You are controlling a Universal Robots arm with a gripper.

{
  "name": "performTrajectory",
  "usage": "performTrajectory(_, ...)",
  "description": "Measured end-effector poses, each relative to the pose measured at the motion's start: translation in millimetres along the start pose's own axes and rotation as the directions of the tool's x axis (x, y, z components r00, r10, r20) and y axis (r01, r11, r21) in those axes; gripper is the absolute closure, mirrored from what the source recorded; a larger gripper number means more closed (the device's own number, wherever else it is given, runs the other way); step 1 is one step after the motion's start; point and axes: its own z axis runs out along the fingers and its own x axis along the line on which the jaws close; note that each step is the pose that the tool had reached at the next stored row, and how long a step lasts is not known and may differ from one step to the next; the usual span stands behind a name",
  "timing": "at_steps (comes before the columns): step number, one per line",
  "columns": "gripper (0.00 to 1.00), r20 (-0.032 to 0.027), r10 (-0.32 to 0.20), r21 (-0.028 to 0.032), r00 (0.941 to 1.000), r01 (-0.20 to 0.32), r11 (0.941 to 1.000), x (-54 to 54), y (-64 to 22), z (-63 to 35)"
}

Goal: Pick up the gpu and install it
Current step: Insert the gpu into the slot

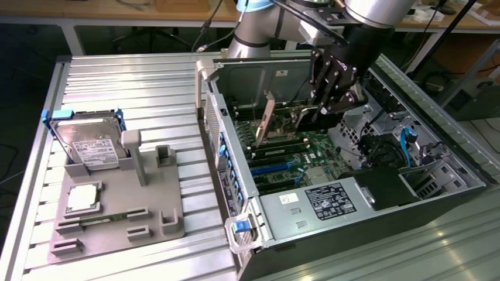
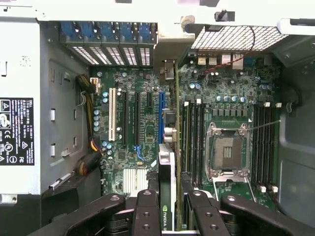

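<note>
The gpu (image 2: 166, 196) stands on edge inside the open computer case (image 1: 234, 193), between the fingers (image 2: 146, 211) of my gripper (image 2: 172, 214), which is shut on it. In the wrist view its thin edge runs over the motherboard (image 2: 142, 142) beside the blue expansion slot (image 2: 160, 115), towards the rear slot openings. Whether it sits in a slot I cannot tell. In the exterior view the gripper (image 1: 312, 120) reaches down into the case, and the gpu's pale bracket end (image 1: 267, 120) stands upright near the case's rear wall.
A grey fixture (image 1: 149, 216) on the exterior view's left holds a silver hard drive (image 1: 90, 146) and a processor chip (image 1: 82, 199). Inside the case are the open processor socket (image 2: 226, 152), memory slots (image 2: 194, 137), cables (image 2: 91, 142) and the labelled power supply (image 1: 328, 199).
</note>
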Motion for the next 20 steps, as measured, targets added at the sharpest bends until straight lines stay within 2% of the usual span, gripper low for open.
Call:
performTrajectory(13,0.73,0.0002,0.0,0.0001,1.0,0.0,1.0,0.0,-0.2,4.1)
performTrajectory(20,0.73,-0.0001,0.0,0.0,1.0,0.0,1.0,0.2,-0.4,9.4)
